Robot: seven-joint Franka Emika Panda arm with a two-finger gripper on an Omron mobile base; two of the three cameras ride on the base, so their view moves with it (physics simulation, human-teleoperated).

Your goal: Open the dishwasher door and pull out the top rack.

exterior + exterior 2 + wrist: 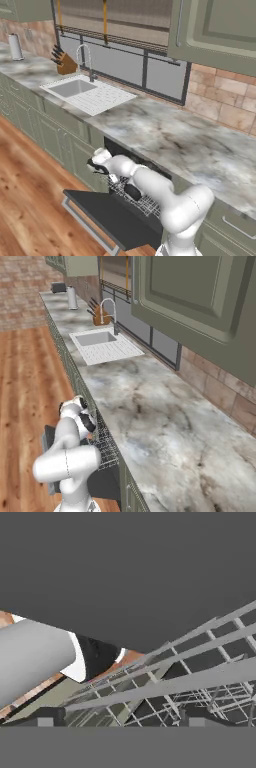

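Marbled grey stone forms the long counter [165, 130], which is backed by a brick wall and a dark-framed window, with pale green upper cabinets [220, 30] hung above on the right. At the far left of the counter a white sink [75, 89] with a curved silver faucet [84, 57] is set, and a wooden knife block [64, 62] is placed just beside it against the wall. A paper towel roll [16, 46] is seen further left. Under the counter, pale green lower cabinets [47, 127] are lined up above a wooden floor [30, 200]. The dishwasher door [112, 217] is found below the middle of the counter; it is folded down flat toward the near side, so its dark inner face is turned up and its silver bar handle [85, 225] is at the near edge. The top rack [137, 199] is drawn partly out of the opening, over the far part of the door, and its thin wire grid is seen between the arm and the counter edge. From the right base view the rack [104, 446] is seen just beside the counter edge, with the door [50, 441] behind the arm. The gripper [117, 721] is held low at the rack, with the wires [190, 677] crossing close in front of the hand camera. The two tips are seen well apart at the bottom of that view, so the jaws are judged to be wide, and it cannot be told whether a wire is touched.
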